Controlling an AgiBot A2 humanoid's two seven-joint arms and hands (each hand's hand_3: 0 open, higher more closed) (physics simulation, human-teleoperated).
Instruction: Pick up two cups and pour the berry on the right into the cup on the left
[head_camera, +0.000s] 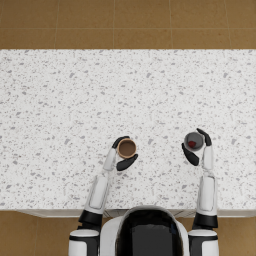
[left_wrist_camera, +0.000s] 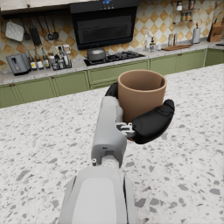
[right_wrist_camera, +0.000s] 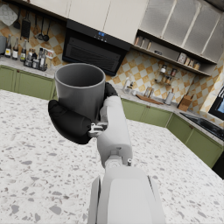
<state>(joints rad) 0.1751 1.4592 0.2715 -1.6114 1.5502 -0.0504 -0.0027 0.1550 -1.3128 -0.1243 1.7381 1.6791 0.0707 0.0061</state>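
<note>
From the head view, my left hand (head_camera: 121, 154) holds the brown cup (head_camera: 127, 148) upright, the fingers closed around its side. The cup is over the speckled counter (head_camera: 60, 110), nearer to the front edge than to the far edge, about the middle of the width. My right hand (head_camera: 199, 148) holds the grey cup (head_camera: 193, 141) in the same way, also upright, well apart from the brown one and toward the right end of the counter. Inside the grey cup I see a small red berry (head_camera: 192, 144). The brown cup looks to have nothing red inside.

In the left wrist view, my left hand (left_wrist_camera: 142, 120) wraps the lower part of the brown cup (left_wrist_camera: 141, 94); the dark fingers (left_wrist_camera: 153, 122) press against its wall. The cup stands straight. I cannot tell if its bottom touches the counter (left_wrist_camera: 39, 135).

In the right wrist view, my right hand (right_wrist_camera: 76, 118) grips the grey cup (right_wrist_camera: 81, 87) from the side, the fingers (right_wrist_camera: 68, 122) curled around the lower half. The cup is upright, and the bottom of its inside is hidden from this angle.
</note>
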